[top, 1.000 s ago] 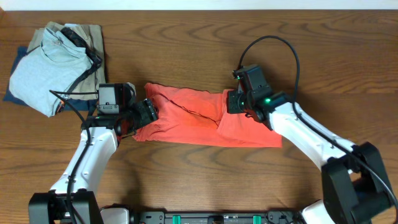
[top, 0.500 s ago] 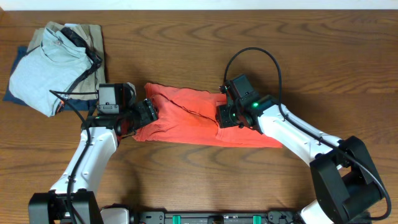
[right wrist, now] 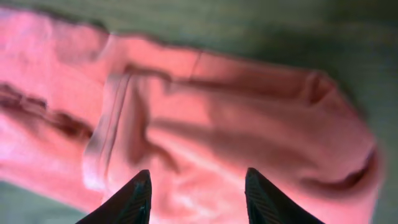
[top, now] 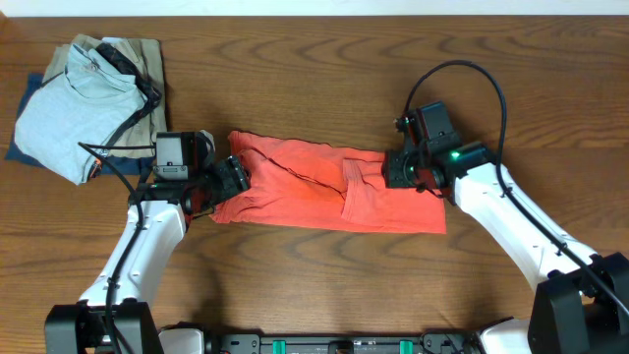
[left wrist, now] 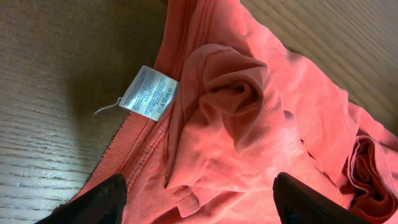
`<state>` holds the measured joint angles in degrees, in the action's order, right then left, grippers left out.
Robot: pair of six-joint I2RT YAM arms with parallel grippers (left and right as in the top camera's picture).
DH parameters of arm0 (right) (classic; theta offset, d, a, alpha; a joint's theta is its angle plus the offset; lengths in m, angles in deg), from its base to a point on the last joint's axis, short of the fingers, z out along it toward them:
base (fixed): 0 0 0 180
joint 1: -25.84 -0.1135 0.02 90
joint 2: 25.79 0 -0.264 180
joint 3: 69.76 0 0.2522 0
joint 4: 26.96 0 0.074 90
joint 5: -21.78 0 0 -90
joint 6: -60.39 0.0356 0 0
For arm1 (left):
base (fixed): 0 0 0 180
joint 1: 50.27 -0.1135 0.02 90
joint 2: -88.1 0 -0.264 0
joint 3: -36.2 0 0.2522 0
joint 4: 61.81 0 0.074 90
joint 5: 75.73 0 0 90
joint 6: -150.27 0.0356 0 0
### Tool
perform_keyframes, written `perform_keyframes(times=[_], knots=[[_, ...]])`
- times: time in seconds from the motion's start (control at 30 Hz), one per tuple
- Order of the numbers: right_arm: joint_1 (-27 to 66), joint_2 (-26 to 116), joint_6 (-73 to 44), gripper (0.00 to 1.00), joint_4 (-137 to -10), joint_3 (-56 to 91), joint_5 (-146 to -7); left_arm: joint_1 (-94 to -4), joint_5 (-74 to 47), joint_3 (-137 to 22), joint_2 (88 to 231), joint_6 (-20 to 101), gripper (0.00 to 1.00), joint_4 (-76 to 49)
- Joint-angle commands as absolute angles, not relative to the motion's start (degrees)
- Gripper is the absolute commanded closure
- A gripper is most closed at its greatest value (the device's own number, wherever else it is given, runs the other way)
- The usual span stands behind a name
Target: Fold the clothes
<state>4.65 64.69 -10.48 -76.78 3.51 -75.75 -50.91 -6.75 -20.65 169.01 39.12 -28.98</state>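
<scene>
We see the coral-red T-shirt [top: 314,197] lying as a long, rumpled band across the middle of the wooden bench [top: 314,69], its ends reaching toward both arms. The left pincer [top: 239,177] sits at the shirt's left end with its jaws apart, low over bunched cloth and gripping nothing; a white care label [left wrist: 149,93] shows beside the ribbed collar just beyond it. The right pincer [top: 393,169] hangs over the band's right part, jaws likewise apart, nothing between them. At the bench's far left corner a light blue shirt [top: 74,108] lies folded on a tan garment [top: 138,54], apart from the red one.
</scene>
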Motion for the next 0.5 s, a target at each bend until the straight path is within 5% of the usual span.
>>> perform_keyframes(times=[0.0,0.47], knots=[[2.4,65.4,-11.9,0.52,-78.9,3.9,-79.6,-51.1,-6.4,-20.4,169.5,39.7,0.23,-29.0],[-8.9,76.3,-9.0,0.49,-77.2,3.3,-77.4,-51.1,-6.4,-20.4,169.5,39.7,0.23,-28.5]])
